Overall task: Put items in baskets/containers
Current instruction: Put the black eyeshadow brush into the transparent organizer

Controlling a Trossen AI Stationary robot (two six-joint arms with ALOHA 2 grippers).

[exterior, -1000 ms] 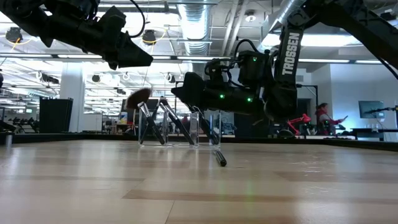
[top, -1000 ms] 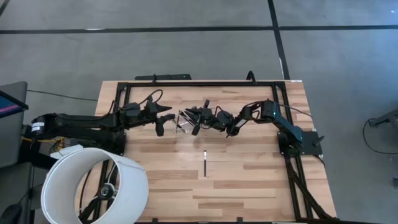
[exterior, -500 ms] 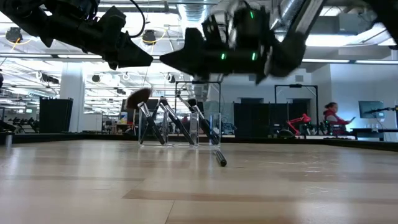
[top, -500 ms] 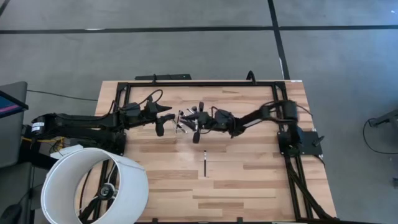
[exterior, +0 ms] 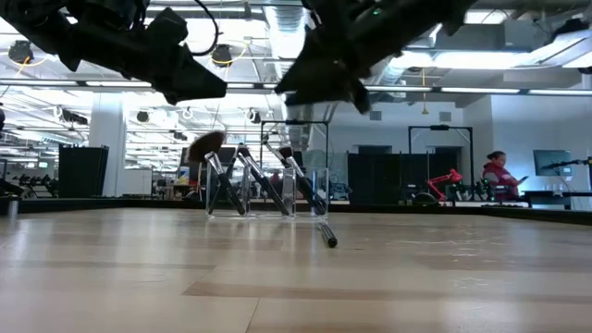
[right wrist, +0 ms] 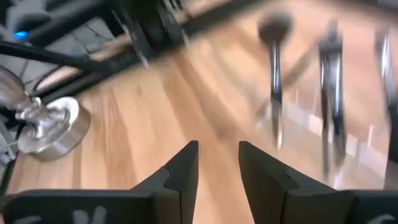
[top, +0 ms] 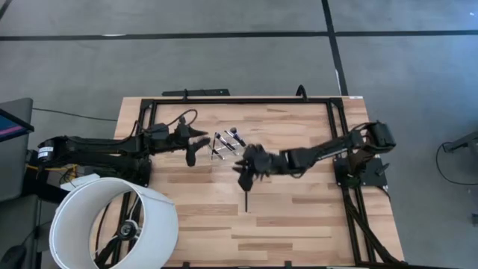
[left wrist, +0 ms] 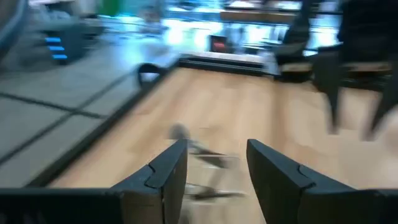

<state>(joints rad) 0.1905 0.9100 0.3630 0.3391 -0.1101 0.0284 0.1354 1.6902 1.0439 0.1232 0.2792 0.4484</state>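
1. Above the middle of the surface (top: pixel 299 202), the right end effector (top: pixel 244 166) hangs with its fingers (right wrist: pixel 183 168) a narrow gap apart and nothing between them.
2. Just on the near side of it on the wood lies a single makeup brush (top: pixel 246 193), flat and on its own, pointing along the depth of the surface; the low view shows it (exterior: pixel 326 234) lying in front of the holder.
3. Near the far side stands the clear holder (top: pixel 225 142), with several black-handled brushes (exterior: pixel 248 176) leaning in it at slants; one has a fluffy head (exterior: pixel 205 143) sticking out at one end.
4. Beside the holder, on its left, the left end effector (top: pixel 196 147) hovers off the wood, its fingers (left wrist: pixel 163 171) moderately apart and empty.
5. At the near left corner a big white cylinder (top: pixel 112 223) overhangs the edge of the surface.
6. Beyond the surface, in the room behind, a person (exterior: pixel 500 174) is seen in the low view.
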